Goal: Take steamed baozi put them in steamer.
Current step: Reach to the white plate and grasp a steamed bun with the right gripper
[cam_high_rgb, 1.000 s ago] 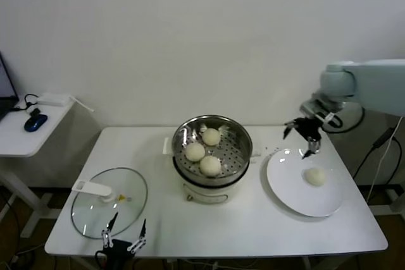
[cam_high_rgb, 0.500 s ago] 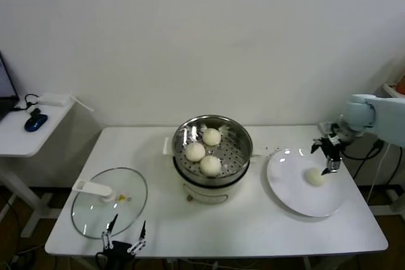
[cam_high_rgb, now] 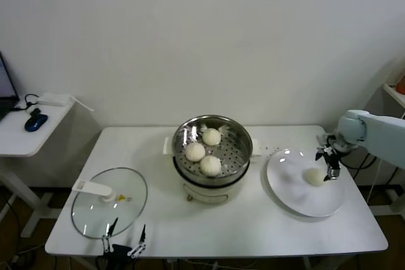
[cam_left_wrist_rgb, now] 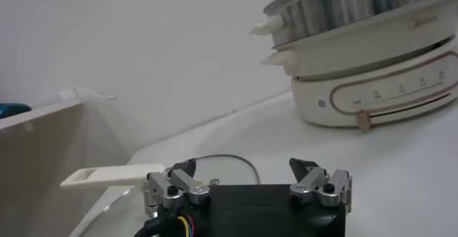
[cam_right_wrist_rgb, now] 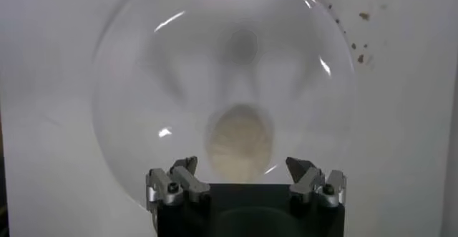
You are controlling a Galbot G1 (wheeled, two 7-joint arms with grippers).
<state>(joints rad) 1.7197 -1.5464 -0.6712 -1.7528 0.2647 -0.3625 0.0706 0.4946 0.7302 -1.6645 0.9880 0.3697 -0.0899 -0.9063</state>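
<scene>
Three steamed baozi [cam_high_rgb: 210, 165] lie on the perforated tray of the steamer [cam_high_rgb: 215, 189], a shiny steel pot on a cream base at the table's middle. One more baozi [cam_high_rgb: 314, 176] rests on the white plate [cam_high_rgb: 297, 197] to the right. My right gripper [cam_high_rgb: 328, 164] hangs open just beside and above that bun, touching nothing. In the right wrist view the baozi [cam_right_wrist_rgb: 240, 142] sits just ahead of the spread gripper [cam_right_wrist_rgb: 243, 168], on the plate [cam_right_wrist_rgb: 143, 81]. My left gripper [cam_high_rgb: 124, 245] is parked open at the table's front edge.
A round glass lid [cam_high_rgb: 109, 202] with a white handle [cam_left_wrist_rgb: 107, 177] lies flat at the front left, just ahead of the left gripper [cam_left_wrist_rgb: 247, 174]. The steamer [cam_left_wrist_rgb: 372, 45] rises behind it. A side table with a blue mouse [cam_high_rgb: 35, 121] stands at far left.
My right gripper has swung from above the plate's far rim out to the right and down, ending close beside the baozi on the plate. The buns have not moved.
</scene>
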